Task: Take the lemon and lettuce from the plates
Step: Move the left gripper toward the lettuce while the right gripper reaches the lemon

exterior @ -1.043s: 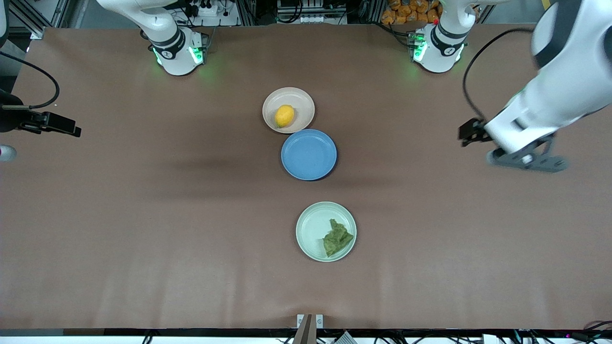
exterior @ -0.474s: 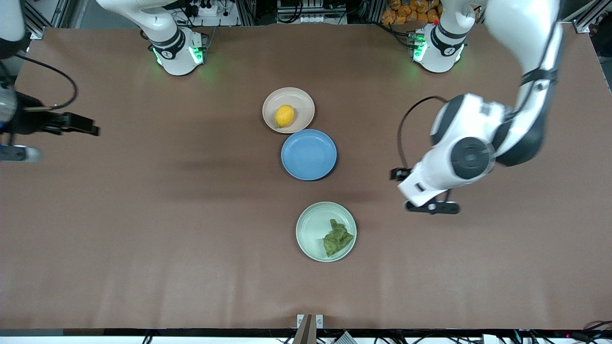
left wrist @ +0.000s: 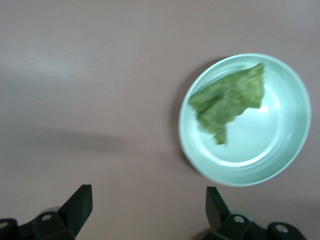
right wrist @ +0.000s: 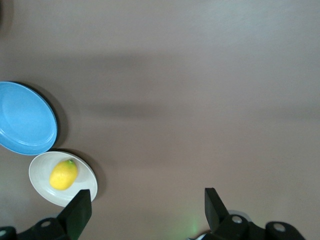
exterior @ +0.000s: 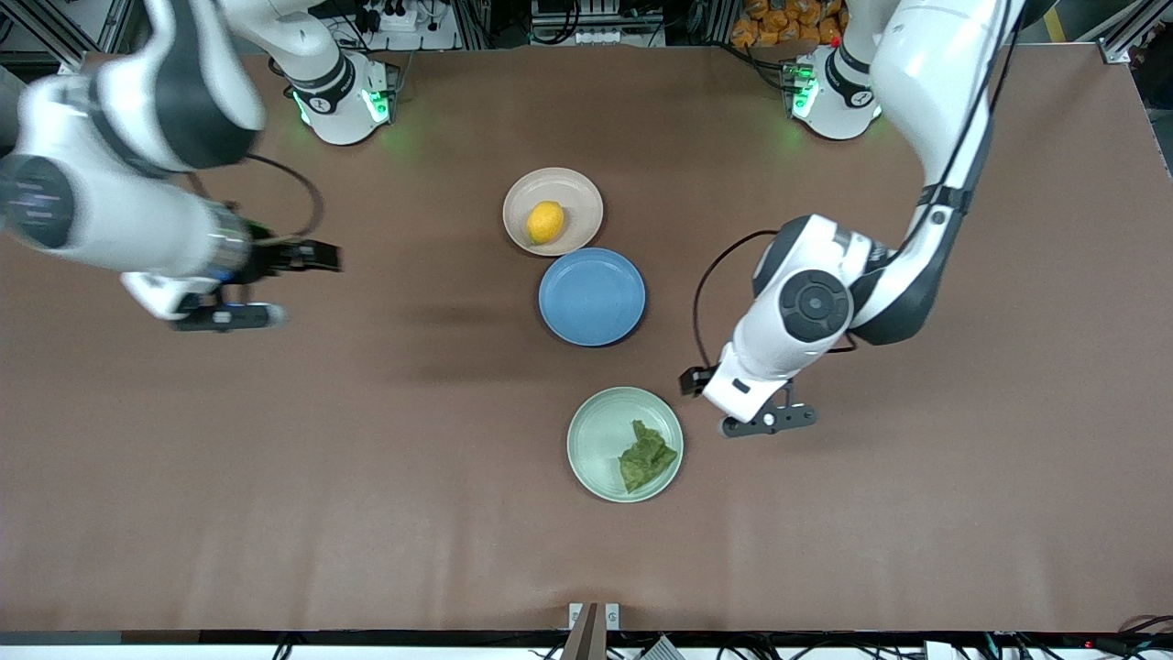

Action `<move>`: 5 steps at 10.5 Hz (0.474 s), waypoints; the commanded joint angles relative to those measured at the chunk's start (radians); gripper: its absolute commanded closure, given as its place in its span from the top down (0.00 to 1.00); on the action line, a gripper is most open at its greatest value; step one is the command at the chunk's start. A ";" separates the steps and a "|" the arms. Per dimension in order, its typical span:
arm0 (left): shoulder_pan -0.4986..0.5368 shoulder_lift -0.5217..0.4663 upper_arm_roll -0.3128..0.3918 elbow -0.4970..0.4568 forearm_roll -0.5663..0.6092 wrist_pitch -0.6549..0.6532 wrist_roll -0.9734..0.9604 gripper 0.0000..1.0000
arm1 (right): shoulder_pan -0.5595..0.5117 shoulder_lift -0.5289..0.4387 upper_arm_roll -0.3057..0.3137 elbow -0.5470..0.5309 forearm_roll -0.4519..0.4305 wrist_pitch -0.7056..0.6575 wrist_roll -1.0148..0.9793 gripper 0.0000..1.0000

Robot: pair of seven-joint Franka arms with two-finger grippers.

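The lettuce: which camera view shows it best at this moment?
The left wrist view: the lettuce fills much of the mint plate, its ragged edges plain. The front view shows it small; the right wrist view misses it.

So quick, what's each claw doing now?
Left claw: open, empty, over the table beside the lettuce.
Right claw: open, empty, over bare table.
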 commanded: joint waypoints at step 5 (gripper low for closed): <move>-0.103 0.210 0.010 0.027 0.010 0.506 -0.152 1.00 | 0.386 0.027 -0.003 -0.320 0.073 0.407 0.389 1.00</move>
